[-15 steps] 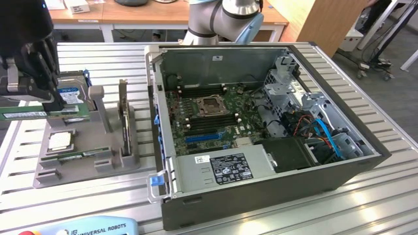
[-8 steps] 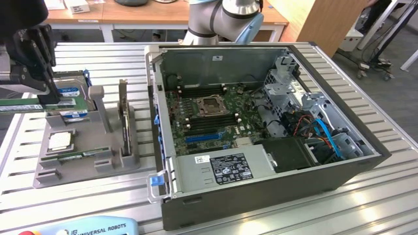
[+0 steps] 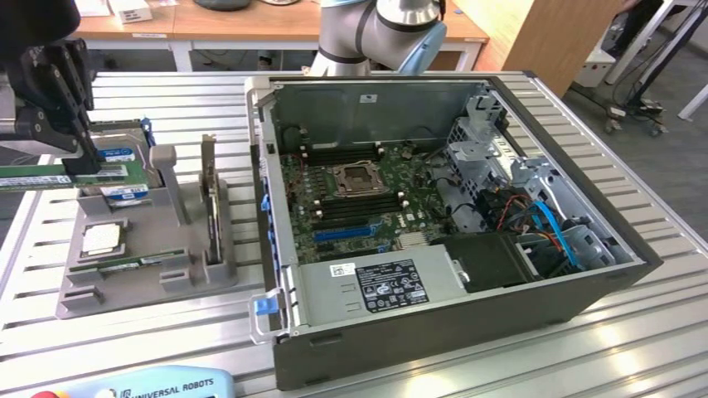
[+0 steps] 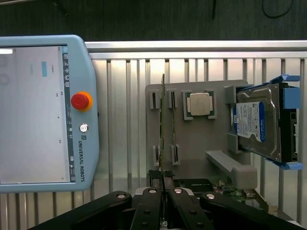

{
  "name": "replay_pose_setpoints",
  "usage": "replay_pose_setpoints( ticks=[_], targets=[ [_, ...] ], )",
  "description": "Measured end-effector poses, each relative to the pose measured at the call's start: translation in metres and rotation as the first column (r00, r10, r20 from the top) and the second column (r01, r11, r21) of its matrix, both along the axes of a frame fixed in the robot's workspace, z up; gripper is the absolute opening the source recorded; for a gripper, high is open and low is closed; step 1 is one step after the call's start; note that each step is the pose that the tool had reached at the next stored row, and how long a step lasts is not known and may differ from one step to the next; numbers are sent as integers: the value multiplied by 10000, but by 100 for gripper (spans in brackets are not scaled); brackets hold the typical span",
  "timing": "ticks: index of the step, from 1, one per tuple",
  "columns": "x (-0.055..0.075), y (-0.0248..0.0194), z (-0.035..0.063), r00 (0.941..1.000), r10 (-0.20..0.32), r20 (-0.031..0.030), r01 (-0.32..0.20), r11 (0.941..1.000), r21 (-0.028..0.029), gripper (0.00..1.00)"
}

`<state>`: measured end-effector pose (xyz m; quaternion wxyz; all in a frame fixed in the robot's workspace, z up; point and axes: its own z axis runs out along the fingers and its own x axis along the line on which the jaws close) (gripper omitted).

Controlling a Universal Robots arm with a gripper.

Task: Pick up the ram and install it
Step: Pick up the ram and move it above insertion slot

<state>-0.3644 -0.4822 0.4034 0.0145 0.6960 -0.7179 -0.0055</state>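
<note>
The ram [image 3: 39, 177] is a long green stick with a white label, held level in the air at the exterior view's left. My gripper [image 3: 80, 166] is shut on it near its middle, above the grey holder block [image 3: 144, 282]. In the wrist view the ram [image 4: 163, 120] shows edge-on, running away from my gripper [image 4: 163, 184], whose black fingers [image 4: 152, 191] pinch it. Another green stick [image 3: 138, 264] lies in a slot of the holder.
An open computer case [image 3: 366, 104] lies to the exterior view's right, its motherboard [image 3: 332, 207] exposed. The holder also carries a silver processor chip [image 4: 199, 104], a blue-labelled hard drive [image 4: 256, 122] and an upright card [image 3: 210, 199]. A teach pendant [image 4: 38, 110] lies beside it.
</note>
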Motion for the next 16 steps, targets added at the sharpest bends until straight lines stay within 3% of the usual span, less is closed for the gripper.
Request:
replay_pose_setpoints(
  ticks=[6, 16],
  targets=[
    [29, 0, 0, 10000, 38, 1, -38, 10000, -1, 12],
    [184, 1, 0, 9998, 187, 1, -187, 9998, 2, 12]
  ],
)
